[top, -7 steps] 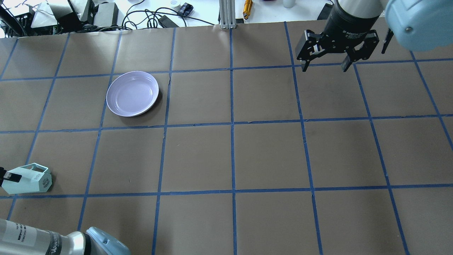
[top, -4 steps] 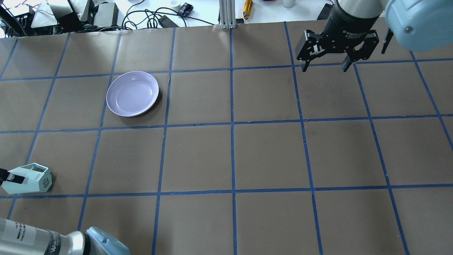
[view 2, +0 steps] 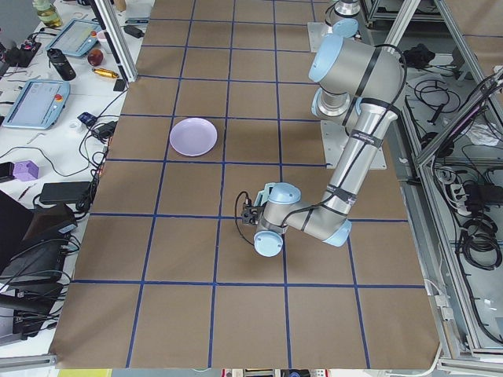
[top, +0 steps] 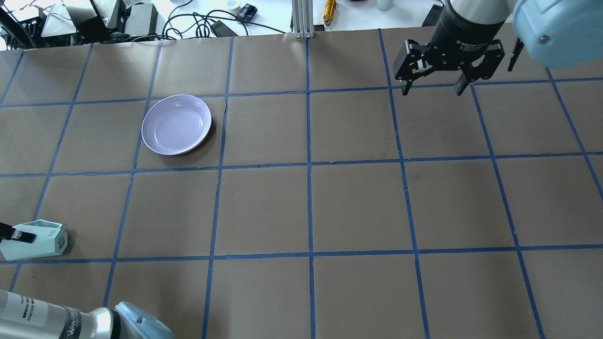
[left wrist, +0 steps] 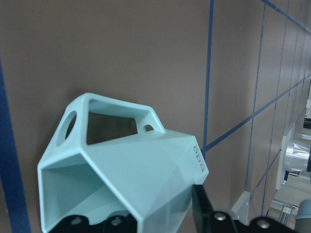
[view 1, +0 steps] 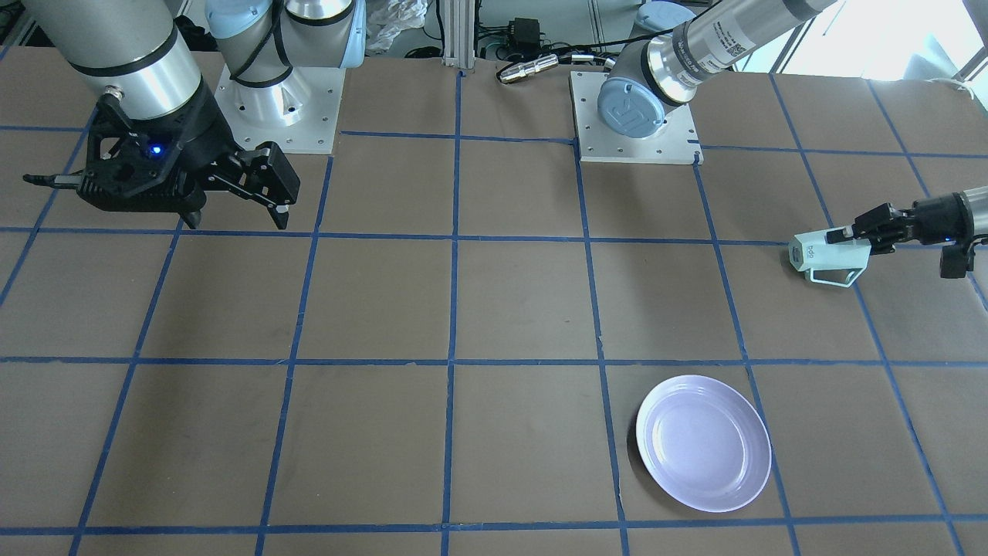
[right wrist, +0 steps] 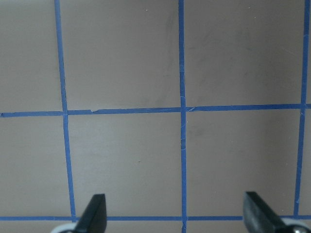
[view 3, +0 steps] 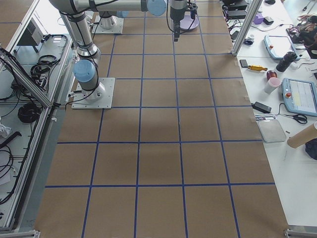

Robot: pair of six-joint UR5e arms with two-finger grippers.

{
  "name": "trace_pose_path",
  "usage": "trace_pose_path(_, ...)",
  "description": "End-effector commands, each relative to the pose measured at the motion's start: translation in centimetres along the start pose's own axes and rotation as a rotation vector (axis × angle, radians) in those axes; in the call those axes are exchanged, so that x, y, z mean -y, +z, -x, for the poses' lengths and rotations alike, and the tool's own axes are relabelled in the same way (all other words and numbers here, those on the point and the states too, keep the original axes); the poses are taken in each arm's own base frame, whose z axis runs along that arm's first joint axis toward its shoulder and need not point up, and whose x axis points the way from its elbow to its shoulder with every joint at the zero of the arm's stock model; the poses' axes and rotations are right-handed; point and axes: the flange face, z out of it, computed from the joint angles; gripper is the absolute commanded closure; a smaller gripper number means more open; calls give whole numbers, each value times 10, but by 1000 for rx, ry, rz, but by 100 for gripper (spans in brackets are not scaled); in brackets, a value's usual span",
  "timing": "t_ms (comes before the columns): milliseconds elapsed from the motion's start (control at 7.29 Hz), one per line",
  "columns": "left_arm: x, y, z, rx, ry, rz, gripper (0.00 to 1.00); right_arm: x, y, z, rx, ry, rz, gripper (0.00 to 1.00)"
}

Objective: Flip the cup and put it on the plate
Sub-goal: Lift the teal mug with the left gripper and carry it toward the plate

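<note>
The pale mint faceted cup [top: 37,241] lies on its side at the table's left edge, base with dark lettering facing the table's middle. It also shows in the front view [view 1: 824,259] and the left wrist view [left wrist: 131,165], handle out to the side. My left gripper [top: 16,235] is closing on the cup's rim wall, one finger [left wrist: 204,206] outside it. I cannot tell whether the cup touches the table. The lavender plate [top: 176,124] sits empty, far from the cup, also in the front view [view 1: 704,442]. My right gripper [top: 433,87] hangs open and empty at the far right.
The table is brown paper with a blue tape grid [top: 309,165]. Cables and boxes [top: 118,19] lie past its far edge. The arms' base plates [view 1: 633,116] stand at the robot's side of the table.
The cup has turned a little in the left gripper and shifted slightly toward the table's left edge. The plate and the right arm have not moved.
</note>
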Motion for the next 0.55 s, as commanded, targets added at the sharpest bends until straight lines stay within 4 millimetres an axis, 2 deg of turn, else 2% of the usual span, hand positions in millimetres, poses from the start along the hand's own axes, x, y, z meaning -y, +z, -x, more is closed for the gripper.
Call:
trace_pose_path(0,1,-4,-15,-13,4,-10,100,0,0,0,0,0,0,0)
trace_pose_path(412,10,-11,-42,12,24,-22,100,0,0,0,0,0,0,0)
